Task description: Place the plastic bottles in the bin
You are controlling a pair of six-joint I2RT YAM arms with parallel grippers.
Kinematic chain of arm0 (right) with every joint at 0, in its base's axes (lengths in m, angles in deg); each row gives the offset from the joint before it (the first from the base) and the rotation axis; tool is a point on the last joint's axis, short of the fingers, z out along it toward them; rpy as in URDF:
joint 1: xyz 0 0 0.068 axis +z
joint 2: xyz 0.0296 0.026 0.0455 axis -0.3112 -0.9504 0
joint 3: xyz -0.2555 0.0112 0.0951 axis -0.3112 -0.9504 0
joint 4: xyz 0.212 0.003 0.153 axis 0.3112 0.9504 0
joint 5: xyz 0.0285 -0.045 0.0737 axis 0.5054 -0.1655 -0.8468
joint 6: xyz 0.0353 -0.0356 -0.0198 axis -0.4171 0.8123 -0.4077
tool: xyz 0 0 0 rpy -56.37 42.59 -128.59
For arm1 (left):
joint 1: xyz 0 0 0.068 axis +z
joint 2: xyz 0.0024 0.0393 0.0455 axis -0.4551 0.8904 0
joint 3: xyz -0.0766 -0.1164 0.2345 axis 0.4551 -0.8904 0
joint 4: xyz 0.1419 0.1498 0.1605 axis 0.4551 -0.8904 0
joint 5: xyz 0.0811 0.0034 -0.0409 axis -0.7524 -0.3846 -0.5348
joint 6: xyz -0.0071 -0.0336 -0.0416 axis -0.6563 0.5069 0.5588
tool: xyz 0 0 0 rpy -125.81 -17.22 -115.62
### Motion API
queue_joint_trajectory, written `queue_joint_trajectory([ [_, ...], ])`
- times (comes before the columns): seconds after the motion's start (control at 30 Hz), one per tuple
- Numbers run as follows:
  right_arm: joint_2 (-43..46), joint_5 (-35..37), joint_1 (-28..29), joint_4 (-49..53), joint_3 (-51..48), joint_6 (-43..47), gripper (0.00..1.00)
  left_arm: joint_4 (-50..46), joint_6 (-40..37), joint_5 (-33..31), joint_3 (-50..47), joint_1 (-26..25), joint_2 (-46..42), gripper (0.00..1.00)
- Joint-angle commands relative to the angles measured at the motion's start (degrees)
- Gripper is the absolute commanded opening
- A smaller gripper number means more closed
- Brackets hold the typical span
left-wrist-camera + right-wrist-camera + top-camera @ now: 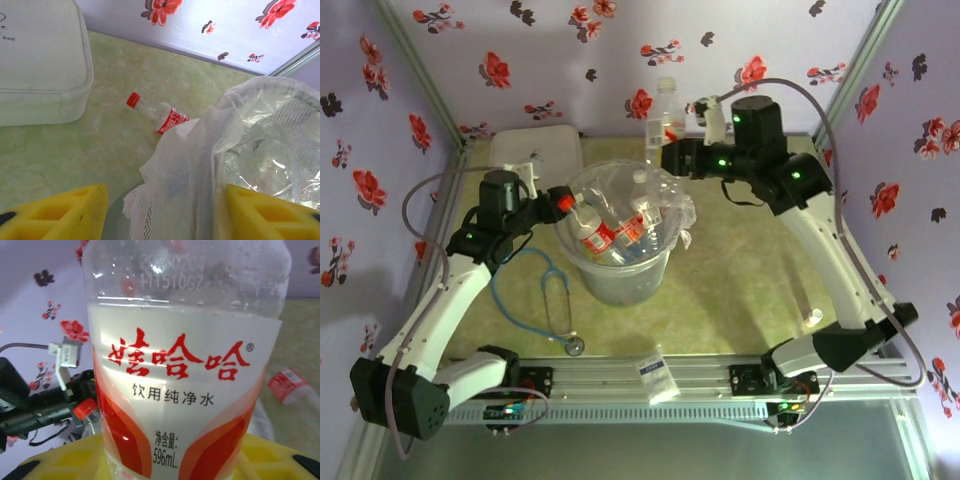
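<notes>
Plastic bottles (618, 232): several lie piled inside the bin (620, 288) at the centre of the top view, with red and blue labels visible through the clear liner. That part of the task is done.

Judged from the present layout, three bottles are left:
- One red-capped bottle (160, 114) lies on its side on the table just beside the bin, its lower end hidden behind the liner.
- One upright bottle (185, 365) is held in the air at the upper centre of the top view.
- One red-labelled bottle (289, 385) lies at the right edge of the right wrist view.

The right gripper (662, 148) has its jaws on either side of the upright bottle. They press on it and hold it up. The left gripper (164, 190) hangs over the bin's rim with its yellow fingers well apart. It holds nothing, and a fold of liner sits between the fingers.

Materials:
- The bottles are thin clear plastic with glossy wrap labels. The upright bottle shows droplets above its label.
- The bin is a round, translucent grey-white bucket with a fine grid texture.
- The liner (200, 150) is crinkled clear film.
- The table (750, 270) is smooth, pale green and marbled.
- A flat white lidded box (40, 65) with rounded corners sits at the upper left.
</notes>
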Motion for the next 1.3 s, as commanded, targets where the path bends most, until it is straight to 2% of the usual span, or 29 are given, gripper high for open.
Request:
queue_joint_trajectory([
  [0.0,-5.29,-3.23,4.79,0.4,3.91,1.84,0.49,-0.55,0.78,0.95,-1.48,0.06,-0.26,0.6],
  [0.1,-9.5,-6.86,8.3,5.47,5.72,4.78,0.51,-0.77,0.48,0.82,-1.23,0.06,-0.25,0.6],
  [0.33,-11.24,-6.69,11.87,12.84,2.96,10.12,0.52,-2.93,-1.23,0.13,0.68,0.49,-0.04,0.6],
  [0.47,-11.44,-5.4,12.42,16.09,2.87,12.66,0.59,-4.31,-2.35,-0.93,2.47,1.21,-0.05,0.6],
  [0.53,-11.57,-4.4,12.36,17.25,3.16,13.9,0.66,-5.39,-2.89,-1.56,3.79,1.83,-0.29,0.6],
  [0.67,-12.35,-3.03,11.92,19.48,5.28,15.57,0.87,-7.41,-3.59,-1.76,6.76,3.1,-0.9,0.59],
  [0.77,-12.5,-2.42,10.56,20.32,7.35,15.95,0.92,-8.62,-4.27,-1.75,8.47,3.43,-0.95,0.59],
  [0.9,-12.41,-1.33,7.55,18.65,8.61,14.61,0.9,-9.74,-4.76,-1.9,9.8,3.86,-1.52,0.61],
  [1.0,-13.63,0.22,6.44,17.23,9.15,13.79,0.81,-9.85,-4.43,-2.03,10.56,4.26,-2.52,0.61],
  [1.13,-16.63,-3.89,7.22,14.31,9.2,11.77,0.65,-8.88,-2.92,0.72,10.84,4.24,-2.98,0.62],
  [1.27,-19.64,-4.45,9.79,14.84,9.86,12.72,0.58,-8.08,-0.98,4.93,10.09,4.23,-2.71,0.67],
])
